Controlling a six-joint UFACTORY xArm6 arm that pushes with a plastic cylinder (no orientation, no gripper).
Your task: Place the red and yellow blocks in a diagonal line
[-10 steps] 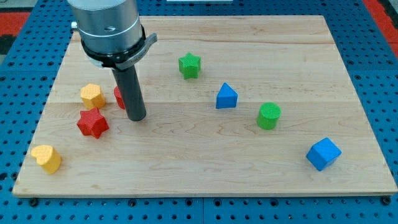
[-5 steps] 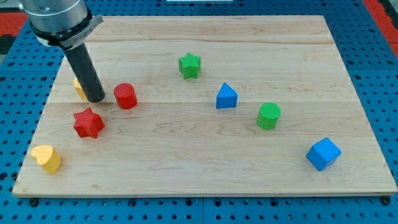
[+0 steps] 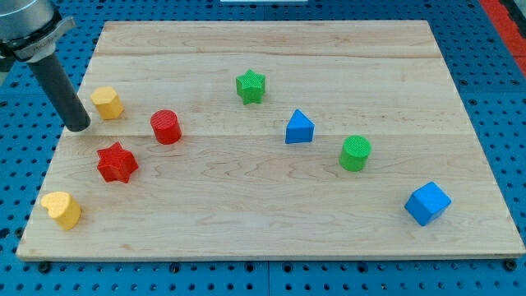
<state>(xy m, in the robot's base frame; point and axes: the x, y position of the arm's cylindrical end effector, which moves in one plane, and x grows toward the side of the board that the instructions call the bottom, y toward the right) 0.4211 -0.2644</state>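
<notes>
My tip [image 3: 78, 127] rests on the board at the view's left, just left of and slightly below the yellow hexagon block [image 3: 107, 103], a small gap between them. The red cylinder [image 3: 165, 127] lies to the right of the yellow hexagon. The red star [image 3: 117, 163] lies below the tip and to its right. The yellow heart-shaped block [image 3: 62, 209] sits near the board's bottom left corner. The rod leans up to the view's top left.
A green star [image 3: 251, 86], a blue triangular block [image 3: 299, 127], a green cylinder [image 3: 356, 153] and a blue cube [image 3: 427, 203] lie across the middle and right of the wooden board [image 3: 329, 230]. The board's left edge is just left of my tip.
My tip has moved left, from right of the red cylinder to left of the yellow hexagon. The yellow hexagon has shifted up and left a little. The red star has barely moved.
</notes>
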